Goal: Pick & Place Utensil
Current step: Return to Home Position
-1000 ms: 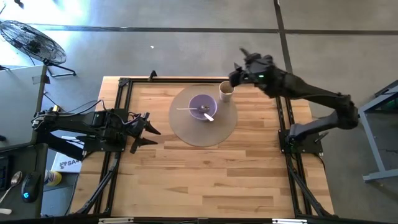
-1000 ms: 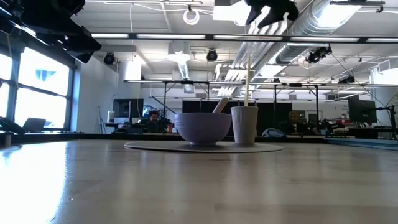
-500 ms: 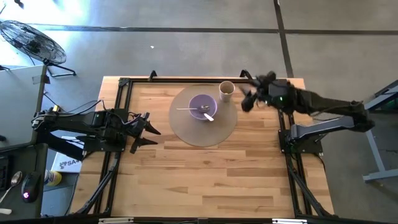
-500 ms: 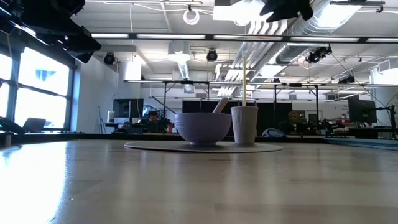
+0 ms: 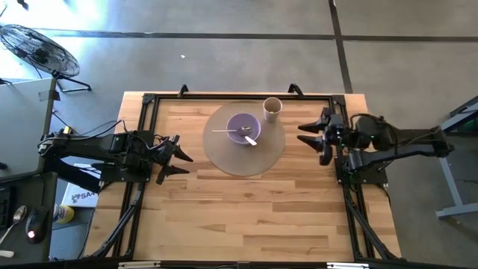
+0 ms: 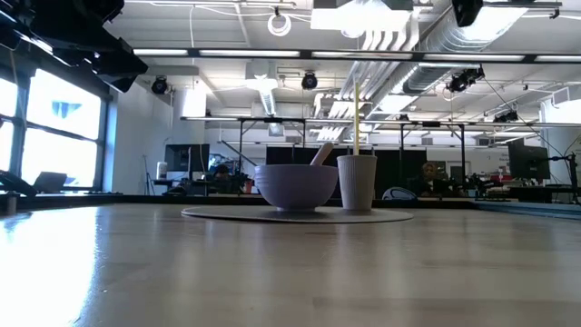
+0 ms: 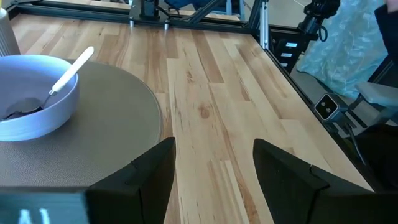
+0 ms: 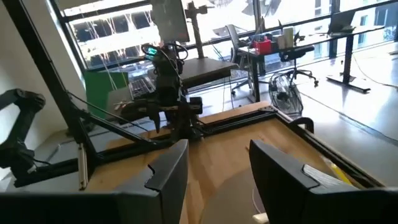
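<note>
A purple bowl (image 5: 243,128) (image 6: 296,186) stands on a round grey mat (image 5: 224,157). A white-handled spoon (image 7: 69,70) lies in it, handle leaning on the rim. A pale cup (image 5: 272,109) (image 6: 357,182) stands on the mat beside the bowl, on its far right. A thin pale stick (image 6: 357,118) stands upright in the cup. My right gripper (image 5: 310,134) (image 8: 217,180) is open near the table's right edge, right of the mat and apart from the cup. My left gripper (image 5: 175,157) (image 7: 211,180) waits open left of the mat.
Black frame rails (image 5: 239,96) run along the table's far, left and right sides. Bare wooden tabletop (image 5: 246,217) stretches from the mat to the near edge. A floor fan (image 5: 37,48) stands beyond the table's far left corner.
My right gripper has drawn back from above the cup toward the table's right edge and somewhat nearer, leaving the low view almost entirely. The thin stick stays standing in the cup, a little more upright than before. Bowl, spoon and cup have not moved.
</note>
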### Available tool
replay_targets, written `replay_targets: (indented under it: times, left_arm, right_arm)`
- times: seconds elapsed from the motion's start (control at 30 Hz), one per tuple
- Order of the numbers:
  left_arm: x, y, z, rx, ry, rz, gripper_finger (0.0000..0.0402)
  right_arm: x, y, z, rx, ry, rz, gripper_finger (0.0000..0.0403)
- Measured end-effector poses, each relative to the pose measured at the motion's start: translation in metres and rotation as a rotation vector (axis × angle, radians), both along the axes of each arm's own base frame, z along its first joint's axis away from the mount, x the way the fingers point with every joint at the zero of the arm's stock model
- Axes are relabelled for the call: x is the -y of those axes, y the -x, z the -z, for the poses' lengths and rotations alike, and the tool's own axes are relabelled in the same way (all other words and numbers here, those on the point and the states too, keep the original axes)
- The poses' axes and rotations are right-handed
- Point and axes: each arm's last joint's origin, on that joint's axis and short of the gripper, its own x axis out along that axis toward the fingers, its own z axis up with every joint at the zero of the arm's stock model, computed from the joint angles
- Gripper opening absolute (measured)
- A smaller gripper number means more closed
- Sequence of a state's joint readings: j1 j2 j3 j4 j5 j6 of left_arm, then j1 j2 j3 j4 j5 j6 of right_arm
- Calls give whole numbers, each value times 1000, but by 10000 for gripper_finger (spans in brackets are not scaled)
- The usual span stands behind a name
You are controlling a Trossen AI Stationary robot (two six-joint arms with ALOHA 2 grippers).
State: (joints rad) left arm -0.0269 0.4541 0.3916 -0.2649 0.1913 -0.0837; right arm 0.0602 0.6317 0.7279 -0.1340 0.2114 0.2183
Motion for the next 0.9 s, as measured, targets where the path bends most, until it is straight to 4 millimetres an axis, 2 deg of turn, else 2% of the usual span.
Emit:
replay_targets:
  times: [0.13, 0.27, 0.47, 0.6, 0.8, 0.9]
  left_arm:
    - [0, 0, 0, 0, 0, -1, 212]
    - [0, 0, 0, 0, -1, -3, 212]
    - [0, 0, 1, -6, -1, -3, 212]
    - [0, 0, 1, -4, -19, 3, 212]
    - [0, 11, -12, 141, -57, 14, 212]
    - [-1, 17, -12, 201, -70, -4, 212]
  right_arm:
    - [0, 11, 8, 19, -8, -5, 165]
    - [0, 14, 18, 10, -33, -4, 167]
    - [1, 9, 50, -14, -2, 17, 167]
    - [-1, 14, 67, 52, 67, -33, 167]
    - [-1, 34, 72, 143, 113, -98, 169]
    - [-2, 40, 76, 130, 118, -135, 169]
